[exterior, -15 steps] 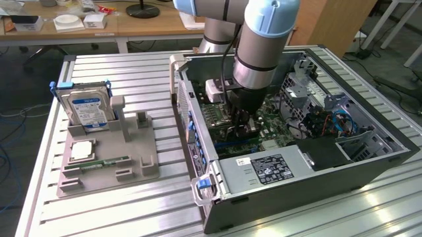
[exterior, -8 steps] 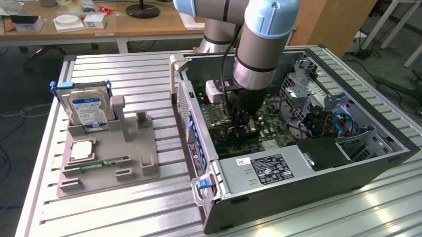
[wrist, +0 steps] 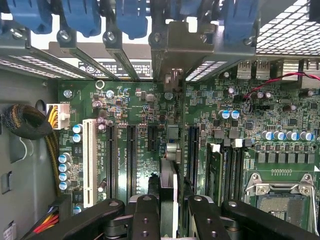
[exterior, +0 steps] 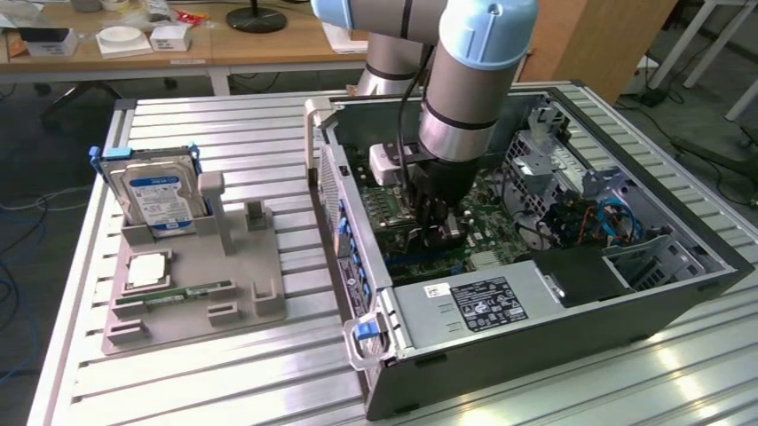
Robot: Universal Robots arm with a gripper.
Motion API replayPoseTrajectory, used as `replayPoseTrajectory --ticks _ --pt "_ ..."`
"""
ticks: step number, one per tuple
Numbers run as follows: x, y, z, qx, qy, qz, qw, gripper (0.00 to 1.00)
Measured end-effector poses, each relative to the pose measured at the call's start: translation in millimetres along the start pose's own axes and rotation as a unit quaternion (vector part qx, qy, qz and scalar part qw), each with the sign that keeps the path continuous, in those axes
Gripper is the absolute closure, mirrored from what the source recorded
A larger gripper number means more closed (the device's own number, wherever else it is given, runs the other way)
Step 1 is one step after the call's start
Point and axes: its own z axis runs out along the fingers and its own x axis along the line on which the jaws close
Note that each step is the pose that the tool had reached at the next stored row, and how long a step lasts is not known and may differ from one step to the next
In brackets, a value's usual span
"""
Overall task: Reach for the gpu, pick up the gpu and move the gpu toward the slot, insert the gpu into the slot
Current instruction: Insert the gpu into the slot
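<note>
Pincer (wrist: 169, 212) is down inside the case (exterior: 663, 293), clamped on the gpu (wrist: 169, 175) held edge-on above the motherboard (wrist: 240, 135), bracket end toward the rear slats, apparently to line it up with its slot.

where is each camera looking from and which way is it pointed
Exterior view: off the arm, raised, looking down at an angle on the open computer case, the grey parts holder with the hard drive, and desks behind; the arm reaches down into the case, its tool low over the motherboard.
Wrist view: on the wrist, looking along the black tool fingers straight onto the motherboard, with the gpu edge-on between them.
Shared: the motherboard, the tool, the case interior.
</note>
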Motion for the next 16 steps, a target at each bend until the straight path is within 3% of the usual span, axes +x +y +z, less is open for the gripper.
replayPoseTrajectory --ticks 16 --pt "0.0 0.0 0.0 0.0 0.0 0.0 1.0 0.73"
